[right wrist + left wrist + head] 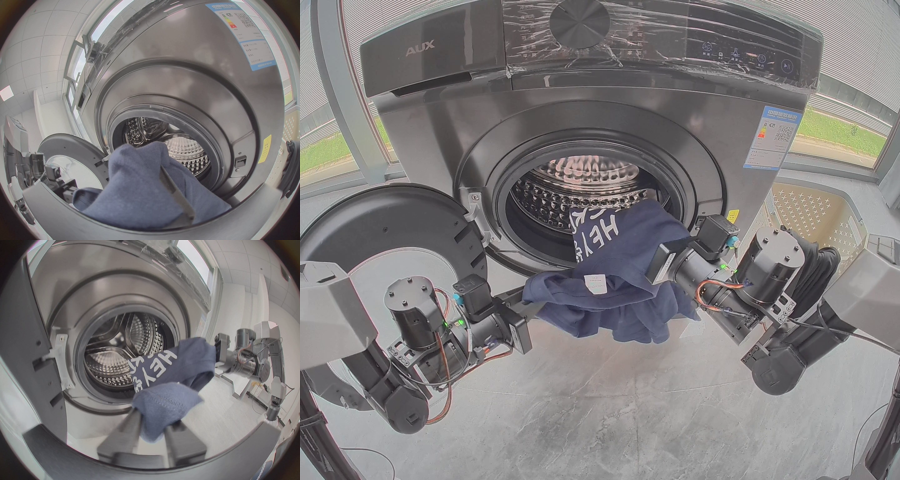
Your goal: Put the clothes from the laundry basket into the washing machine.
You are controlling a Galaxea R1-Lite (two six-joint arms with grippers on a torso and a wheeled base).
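The washing machine [600, 112] is standing with its round door [381, 225] swung wide open to the robot's left, and its steel drum [575, 187] is showing through the opening. A navy shirt [619, 275] with white lettering is hanging between the two arms, right in front of the lower part of the opening. Its lettered part is rising against the lower right of the rim, while the rest is sagging in folds below the opening, above the grey floor [612, 406] and not touching it. Whether the cloth is actually resting on the rim is hard to tell.

The left gripper [154, 421] is opening and letting go of one bunched end of the shirt between its two fingers, low and to the left of the opening. The right gripper [657, 265] is holding the other end higher up, just beside the right edge of the opening. It is clamping the fabric (one dark finger [176, 192] is lying pressed across the cloth, the other is buried under it).

The laundry basket [819, 212], pale and perforated, is sitting just beside the washing machine on the robot's right, with dark clothes [819, 269] draping over its near rim.
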